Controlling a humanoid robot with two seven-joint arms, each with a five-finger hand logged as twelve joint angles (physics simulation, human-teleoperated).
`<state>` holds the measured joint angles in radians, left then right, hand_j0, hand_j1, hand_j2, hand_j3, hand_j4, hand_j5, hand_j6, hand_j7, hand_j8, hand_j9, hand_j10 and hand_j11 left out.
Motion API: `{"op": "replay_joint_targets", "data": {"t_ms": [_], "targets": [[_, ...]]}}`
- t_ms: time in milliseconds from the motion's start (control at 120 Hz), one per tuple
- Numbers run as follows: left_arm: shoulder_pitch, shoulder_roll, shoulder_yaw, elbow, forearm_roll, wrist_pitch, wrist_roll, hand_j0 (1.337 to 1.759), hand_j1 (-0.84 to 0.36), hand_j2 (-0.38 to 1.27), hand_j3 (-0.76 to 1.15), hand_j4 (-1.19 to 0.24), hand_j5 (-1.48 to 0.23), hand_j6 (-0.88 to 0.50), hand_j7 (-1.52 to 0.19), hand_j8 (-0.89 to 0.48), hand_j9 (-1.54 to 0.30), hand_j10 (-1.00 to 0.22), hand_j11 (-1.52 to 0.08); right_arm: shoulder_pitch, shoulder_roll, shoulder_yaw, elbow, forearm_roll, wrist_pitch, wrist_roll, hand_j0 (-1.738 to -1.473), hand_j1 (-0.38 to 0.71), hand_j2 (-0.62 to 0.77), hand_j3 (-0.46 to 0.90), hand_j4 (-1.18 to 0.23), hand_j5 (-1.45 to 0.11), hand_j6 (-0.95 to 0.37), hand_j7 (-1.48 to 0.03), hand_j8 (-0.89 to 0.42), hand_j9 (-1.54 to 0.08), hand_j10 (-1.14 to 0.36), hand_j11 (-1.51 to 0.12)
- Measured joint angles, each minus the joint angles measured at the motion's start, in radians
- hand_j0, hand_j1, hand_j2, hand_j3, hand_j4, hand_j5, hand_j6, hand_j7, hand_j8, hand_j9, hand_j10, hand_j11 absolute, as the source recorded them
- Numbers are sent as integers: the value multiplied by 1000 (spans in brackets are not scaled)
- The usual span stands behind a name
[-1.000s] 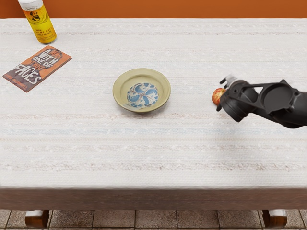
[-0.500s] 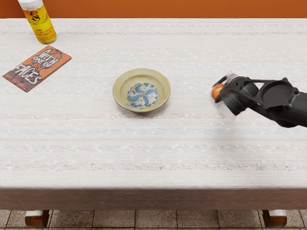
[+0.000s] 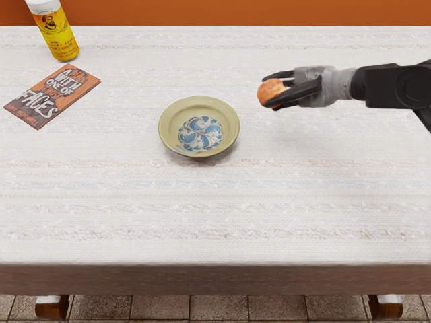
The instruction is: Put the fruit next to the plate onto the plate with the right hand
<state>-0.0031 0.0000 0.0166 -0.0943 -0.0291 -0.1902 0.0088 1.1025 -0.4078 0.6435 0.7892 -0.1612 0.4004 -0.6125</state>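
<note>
A small red-orange fruit point(image 3: 269, 91) hangs above the table, held in my right hand point(image 3: 284, 88), whose dark fingers are shut around it. The right arm reaches in from the right edge. The hand and fruit are to the right of the plate point(image 3: 168, 116), a yellowish dish with a blue and white pattern in its middle, and a little farther back. The plate holds nothing. My left arm does not show.
An orange and black booklet point(image 3: 52, 94) lies at the far left. A yellow bottle with a white cap point(image 3: 55, 29) stands behind it at the back left corner. The table's front edge point(image 3: 215, 266) runs across the bottom.
The right hand has lifted the fruit off the table and carried it left and farther back, toward the plate. The arm has stretched out flatter.
</note>
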Motion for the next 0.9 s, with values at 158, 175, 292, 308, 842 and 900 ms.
{"op": "replay_joint_targets", "data": {"t_ms": [158,175,292,308,842,900], "targets": [[0,0,0,0,0,0,0,1658,349,0,0,-1,-1,-1,-1,-1,-1,-1,-1,32,156,24,-65,18,49,0,-1642,238,16,-1,-551,-1156,-281,-1100,-271,-1144,-722,-1131],[0,0,0,0,0,0,0,1658,349,0,0,-1,-1,-1,-1,-1,-1,-1,-1,35,174,25,-73,19,51,0,-1642,233,3,-2,-558,-1158,-291,-1103,-278,-1148,-730,-1132],[0,0,0,0,0,0,0,1658,349,0,0,-1,-1,-1,-1,-1,0,-1,0,46,292,24,-134,-22,60,0,-1640,240,34,-1,-557,-1179,-294,-1116,-271,-1176,-732,-1143],[0,0,0,0,0,0,0,1658,349,0,0,-1,-1,-1,0,-1,0,-1,0,47,303,23,-140,-27,60,0,-1640,238,51,-1,-563,-1181,-297,-1118,-272,-1179,-734,-1144],[0,0,0,0,0,0,0,1658,349,0,0,-1,-1,-1,-1,-1,-1,-1,-1,114,387,-64,-313,-84,64,2,-1649,101,250,0,-428,-840,-290,-781,-254,-851,-551,-832],[0,0,0,0,0,0,0,1658,349,0,0,-1,-1,-1,-1,-1,-1,-1,-1,119,388,-71,-325,-86,61,2,-1651,-10,187,0,-319,-633,-217,-587,-189,-641,-413,-625]]}}
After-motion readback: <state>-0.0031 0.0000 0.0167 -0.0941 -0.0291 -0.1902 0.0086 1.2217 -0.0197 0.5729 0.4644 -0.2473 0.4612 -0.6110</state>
